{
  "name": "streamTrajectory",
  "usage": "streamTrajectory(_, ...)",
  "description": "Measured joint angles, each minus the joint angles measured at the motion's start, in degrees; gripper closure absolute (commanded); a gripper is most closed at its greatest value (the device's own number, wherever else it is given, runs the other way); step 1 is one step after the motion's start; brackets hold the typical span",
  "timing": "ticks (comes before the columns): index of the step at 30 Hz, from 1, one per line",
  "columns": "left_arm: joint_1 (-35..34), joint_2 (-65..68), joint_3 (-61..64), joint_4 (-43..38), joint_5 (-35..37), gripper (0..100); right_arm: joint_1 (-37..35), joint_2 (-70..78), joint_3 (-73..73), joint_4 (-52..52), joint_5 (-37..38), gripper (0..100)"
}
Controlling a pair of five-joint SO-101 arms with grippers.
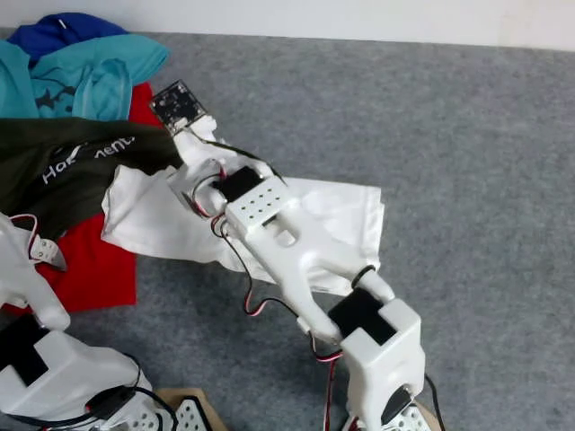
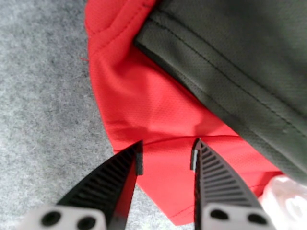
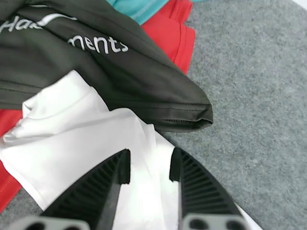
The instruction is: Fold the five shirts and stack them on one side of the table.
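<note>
Five shirts on the grey table [image 1: 467,135], high view, all toward its far left side. The blue shirt [image 1: 63,31] lies at the far corner, with the teal shirt [image 1: 90,76] against it. The dark shirt [image 1: 63,171] with white lettering lies across the red shirt [image 1: 94,260]. The white shirt [image 1: 341,215], creased and loosely spread, reaches toward the table's middle and touches the dark shirt's sleeve. The left gripper [image 2: 167,160] hangs over the red shirt's edge beside the dark hem, jaws parted with nothing between them. The right gripper [image 3: 149,167] hangs over the white shirt near the dark sleeve, jaws likewise apart and holding nothing.
</note>
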Motion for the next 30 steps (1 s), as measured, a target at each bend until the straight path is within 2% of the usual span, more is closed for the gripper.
streamTrajectory(2, 0.00, 0.00, 0.00, 0.00, 0.00, 82, 0.00, 0.00, 0.00, 2.02, 0.00, 99.8)
streamTrajectory(7, 1.76, 0.00, 0.00, 0.00, 0.00, 82, 0.00, 0.00, 0.00, 9.93, 0.09, 99.1)
streamTrajectory(11, 9.49, -3.25, 0.00, 0.00, -4.75, 82, 0.53, -4.48, 2.73, 16.18, -1.76, 99.1)
streamTrajectory(14, 15.56, -8.44, 0.00, 0.00, -8.53, 82, 1.93, -12.84, 10.37, 16.70, -3.52, 99.1)
streamTrajectory(19, 24.18, -17.58, 0.00, 0.09, -9.41, 82, 3.52, -31.91, 33.49, 9.14, -4.22, 98.8)
streamTrajectory(24, 32.70, -14.95, -2.11, 0.09, -9.67, 82, 11.25, -47.30, 57.67, -1.41, -8.88, 98.6)
streamTrajectory(30, 34.99, -3.69, -6.95, 0.09, -9.67, 82, 19.08, -55.65, 64.26, -3.08, -10.90, 98.5)
